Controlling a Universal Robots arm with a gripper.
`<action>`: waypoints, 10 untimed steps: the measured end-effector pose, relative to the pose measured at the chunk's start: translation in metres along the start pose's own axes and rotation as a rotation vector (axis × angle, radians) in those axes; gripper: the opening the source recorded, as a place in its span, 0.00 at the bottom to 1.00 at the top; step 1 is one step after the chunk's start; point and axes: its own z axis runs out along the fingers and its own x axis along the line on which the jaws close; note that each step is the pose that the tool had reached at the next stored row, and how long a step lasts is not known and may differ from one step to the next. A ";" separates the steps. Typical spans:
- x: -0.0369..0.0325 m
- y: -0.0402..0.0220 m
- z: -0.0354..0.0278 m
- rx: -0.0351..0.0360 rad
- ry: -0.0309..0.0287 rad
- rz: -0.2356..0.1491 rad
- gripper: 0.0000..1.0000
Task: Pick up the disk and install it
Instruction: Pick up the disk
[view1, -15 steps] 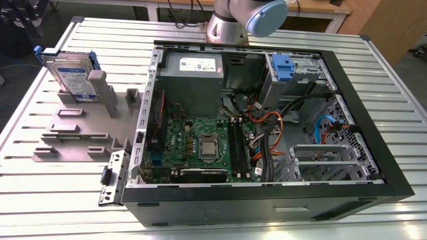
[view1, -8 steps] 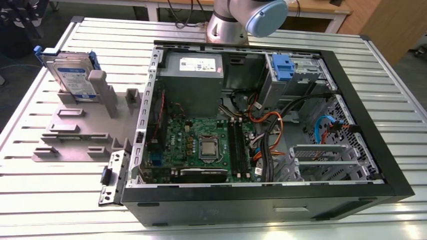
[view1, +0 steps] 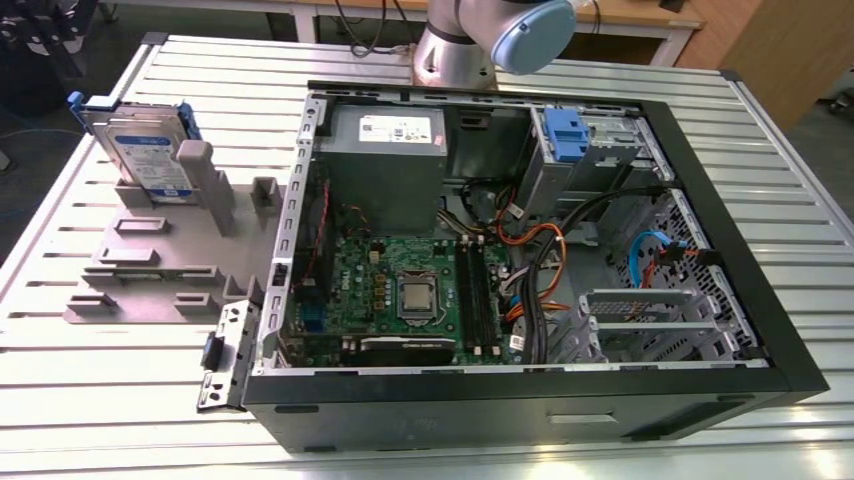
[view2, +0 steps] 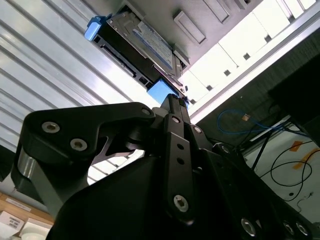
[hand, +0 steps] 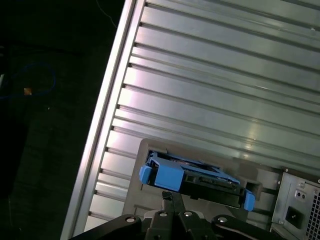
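Starting on the exterior view's left, there's the disk (view1: 140, 150), a flat rectangular silver hard drive with a white-and-blue label and a blue plastic carrier frame. It stands on edge in the far slot of a grey moulded plastic holder (view1: 147, 275) on the ribbed aluminium bench (view1: 120, 400). Nothing grips it, so it's not yet picked up. That's one disk and one holder.

Moving right, one open black computer case (view1: 534, 405) lies on its side with its green board showing. One grey metal power-supply box (view1: 387, 150) sits at its far end, and one blue plastic latch (view1: 567, 135) is on the drive bay further right. One silver-and-blue robot arm (view1: 494, 40) rises at the far edge behind the case.

Now the black tool (hand: 172, 196): its fingers are pressed together with nothing between them. In both wrist views the disk (hand: 200, 177) sits dead ahead of the tip. In the first wrist view its long upper edge runs crosswise to the line of the fingers, with a blue tab at each end. In the second wrist view the tool (view2: 172, 100) points at the disk's (view2: 145, 42) nearer blue corner. I judge there's a gap between them, though how deep it is I can't tell.
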 end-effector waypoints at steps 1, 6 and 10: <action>0.0000 0.0000 0.0000 0.0000 0.0000 -0.002 0.11; 0.0000 0.0000 0.0000 -0.0002 0.0004 -0.010 0.11; 0.0000 0.0000 0.0000 -0.0003 0.0008 -0.018 0.11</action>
